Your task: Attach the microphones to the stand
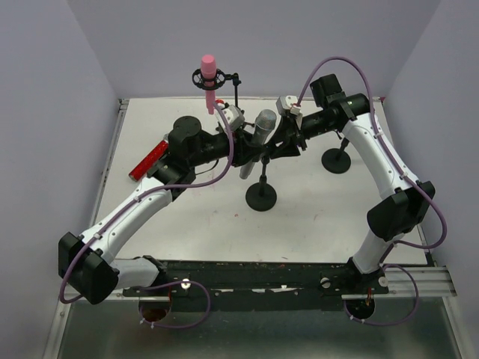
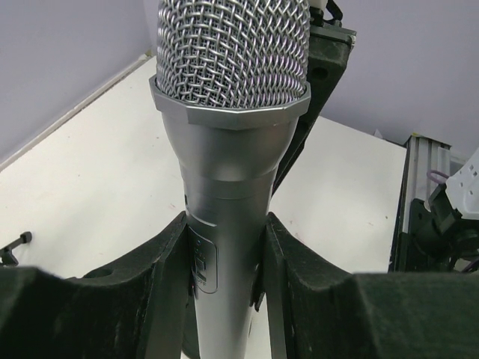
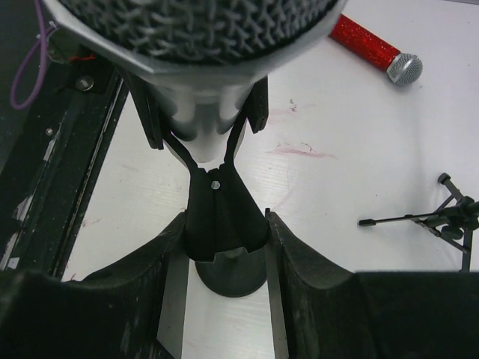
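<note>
From above, the pink microphone (image 1: 208,71) sits upright in the rear stand (image 1: 236,84); the red microphone (image 1: 148,161) lies on the table (image 1: 314,224), at left. Left wrist: the left gripper (image 2: 224,258) pinches the body of the silver-grey microphone (image 2: 232,90). Right wrist: the right gripper (image 3: 224,247) pinches the stand clip (image 3: 221,209) beneath it.

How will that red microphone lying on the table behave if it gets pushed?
The red microphone is a round stick lying flat, so a sideways nudge would probably roll it. Its body looks rigid, not floppy. The glittery surface may grip better than smooth metal.
</note>
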Controlling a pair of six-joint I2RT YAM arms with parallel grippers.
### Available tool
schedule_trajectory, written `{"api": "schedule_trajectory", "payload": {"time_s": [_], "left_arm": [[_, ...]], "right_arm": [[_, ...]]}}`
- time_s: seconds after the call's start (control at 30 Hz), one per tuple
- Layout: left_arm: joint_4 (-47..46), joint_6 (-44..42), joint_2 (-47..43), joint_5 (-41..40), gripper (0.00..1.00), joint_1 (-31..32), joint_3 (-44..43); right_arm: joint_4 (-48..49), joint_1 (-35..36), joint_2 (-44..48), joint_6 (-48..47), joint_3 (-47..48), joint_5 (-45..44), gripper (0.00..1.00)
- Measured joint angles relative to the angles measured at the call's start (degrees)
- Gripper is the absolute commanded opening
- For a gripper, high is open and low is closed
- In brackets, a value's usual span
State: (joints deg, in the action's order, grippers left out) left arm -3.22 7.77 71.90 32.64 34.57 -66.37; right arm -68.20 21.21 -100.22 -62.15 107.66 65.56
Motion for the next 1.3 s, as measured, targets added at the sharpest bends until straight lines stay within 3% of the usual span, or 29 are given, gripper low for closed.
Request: {"api": "schedule_trajectory", "payload": {"time_s": [0.27,0.63,0.8,1.03,1.2,1.3], "left_arm": [[-10.7,1.7,-1.3,0.3,0.00,0.0,5.9],[-13.4,3.5,-1.0,0.3,0.00,0.0,6.7],[-15.9,4.3,-0.5,0.0,0.00,0.0,7.5],[-20.9,5.7,-0.5,-0.6,0.00,0.1,10.0],[-22.3,5.7,-0.5,-1.0,0.01,0.8,10.6],[-22.3,5.7,-0.5,-1.1,0.20,0.8,10.6]], "right_arm": [[0.7,-0.3,0.0,0.9,-0.5,0.7,0.23],[1.6,-0.4,0.1,2.5,-0.9,1.0,0.26],[2.5,-0.7,0.3,3.9,-1.4,1.0,0.34],[4.2,-0.7,1.2,6.0,-3.0,1.1,0.62],[4.3,-0.2,1.2,8.0,-4.7,1.3,0.73],[4.3,-0.1,1.2,8.7,-5.1,1.3,0.80]]}}
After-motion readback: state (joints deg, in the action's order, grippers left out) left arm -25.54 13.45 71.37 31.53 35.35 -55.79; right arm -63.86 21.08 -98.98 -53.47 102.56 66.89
